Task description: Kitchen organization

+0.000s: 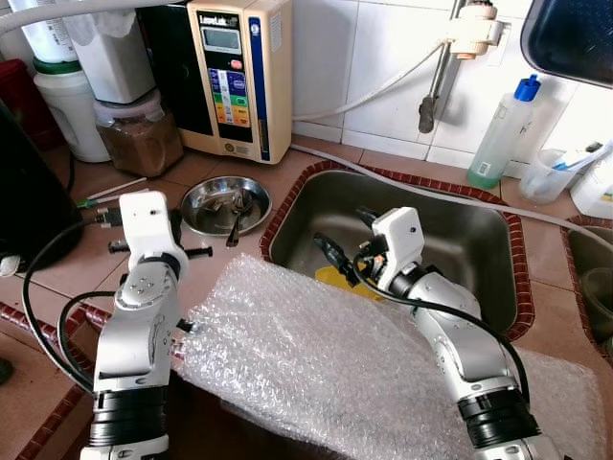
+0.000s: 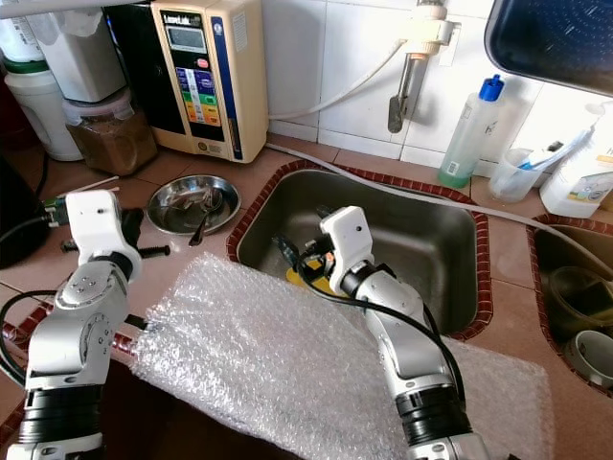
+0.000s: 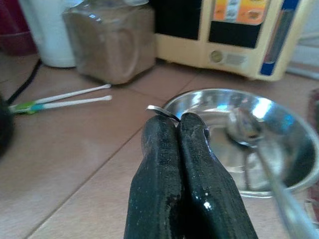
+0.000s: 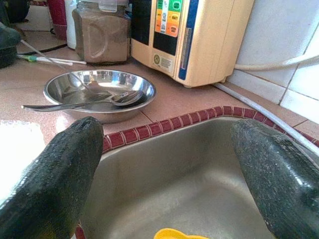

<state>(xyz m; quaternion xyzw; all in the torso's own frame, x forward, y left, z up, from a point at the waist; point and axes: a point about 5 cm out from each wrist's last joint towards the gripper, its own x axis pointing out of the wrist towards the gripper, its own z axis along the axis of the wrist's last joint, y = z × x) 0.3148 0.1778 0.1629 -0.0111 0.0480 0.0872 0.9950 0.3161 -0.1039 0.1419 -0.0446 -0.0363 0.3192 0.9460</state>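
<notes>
With the left gripper [image 3: 182, 130] pressed together beside the steel bowl [image 1: 226, 204] holding a spoon [image 4: 89, 103], the right gripper [image 4: 167, 164] hangs spread over the sink [image 1: 479, 249], likely reaching next for the yellow object [image 1: 337, 279] inside.

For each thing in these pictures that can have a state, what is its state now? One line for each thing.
left gripper: shut, holding a thin metal utensil, beside the steel bowl.
right gripper: open, holding nothing, over the sink.
steel bowl: upright on the counter, spoon inside.
spoon: lying in the bowl, handle over the rim.
sink: no water seen, a yellow thing at its bottom.
bubble wrap: spread flat on the counter edge.
bottle: upright, blue cap on.
jar: upright, lid on.
</notes>
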